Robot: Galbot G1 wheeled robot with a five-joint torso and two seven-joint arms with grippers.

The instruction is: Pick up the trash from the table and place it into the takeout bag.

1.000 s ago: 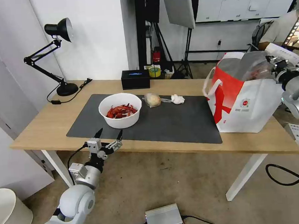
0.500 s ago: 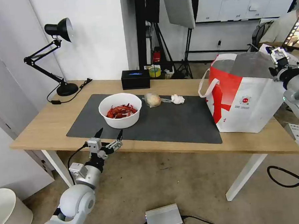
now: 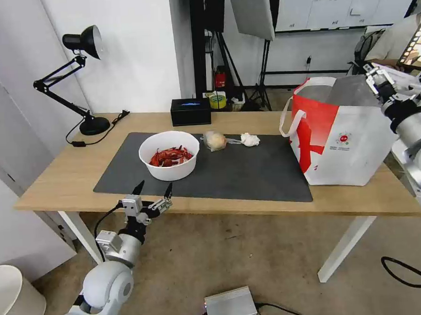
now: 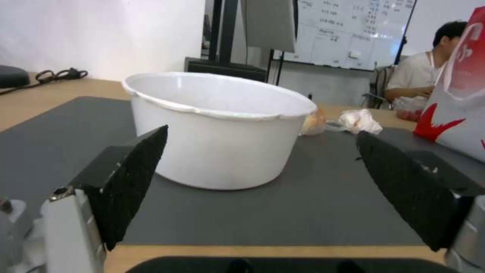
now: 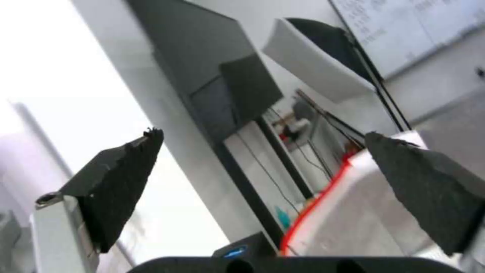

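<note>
Head view: left claw (image 3: 153, 190) agape at table (image 3: 56, 184) edge, near bowl (image 3: 169, 155).

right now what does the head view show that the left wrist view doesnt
Only the head view takes in the red crayfish shells inside the white round bowl, the black desk lamp and the open right gripper at the top of the large white and red takeout bag.
Only the left wrist view shows the black textured pads of the open left gripper up close.
Both show the bowl, the crumpled white tissue, the small yellowish plastic wad, the bag and the dark grey mat.
</note>
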